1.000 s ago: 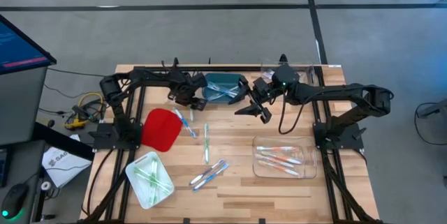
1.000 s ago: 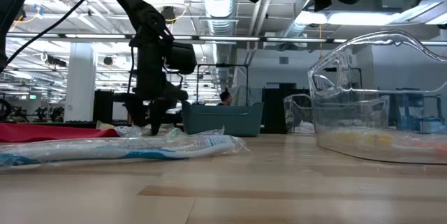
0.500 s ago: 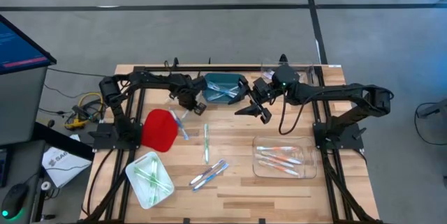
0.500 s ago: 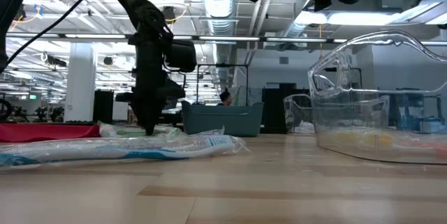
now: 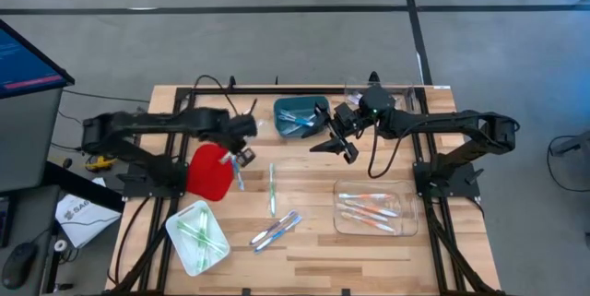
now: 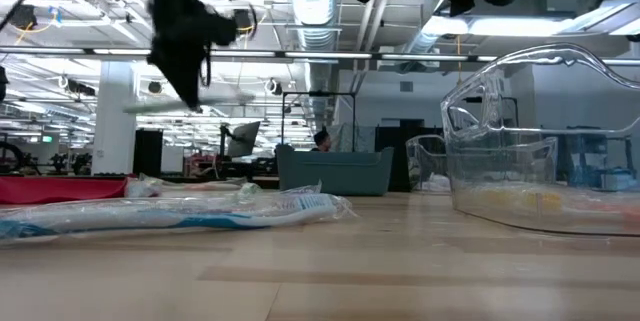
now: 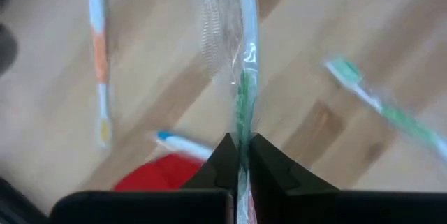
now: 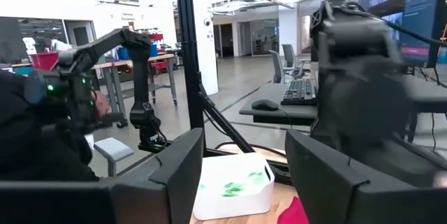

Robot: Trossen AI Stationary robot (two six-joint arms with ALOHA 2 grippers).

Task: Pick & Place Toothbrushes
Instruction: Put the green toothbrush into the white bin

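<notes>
My left gripper (image 5: 242,154) hangs above the table by the red container (image 5: 210,170), shut on a green toothbrush (image 7: 242,95) in a clear wrapper. In the low view that toothbrush (image 6: 160,108) shows as a pale level stick. My right gripper (image 5: 336,139) waits open and raised beside the teal bin (image 5: 297,116), nothing between its fingers (image 8: 174,175). Loose toothbrushes lie flat on the wood: a green one (image 5: 272,188), a blue one (image 5: 238,172) and a blue pair (image 5: 277,230). My left gripper pinches the wrapped green toothbrush's handle (image 7: 241,137) between its two fingers (image 7: 222,161), which come from above, pointing steeply down. The toothbrush runs on past the fingertips. It is lifted clear of the table and lies about level.
A white tray (image 5: 196,236) with green toothbrushes sits at the near left. A clear tray (image 5: 373,208) with orange ones sits at the near right. The teal bin at the far middle holds more. Black frame rails run along both sides of the table.
My left gripper has shut on the green toothbrush lying near the teal bin. It has then risen and drawn back toward the near-left, over the red container's edge. The toothbrush has come up clear of the wood with it.
</notes>
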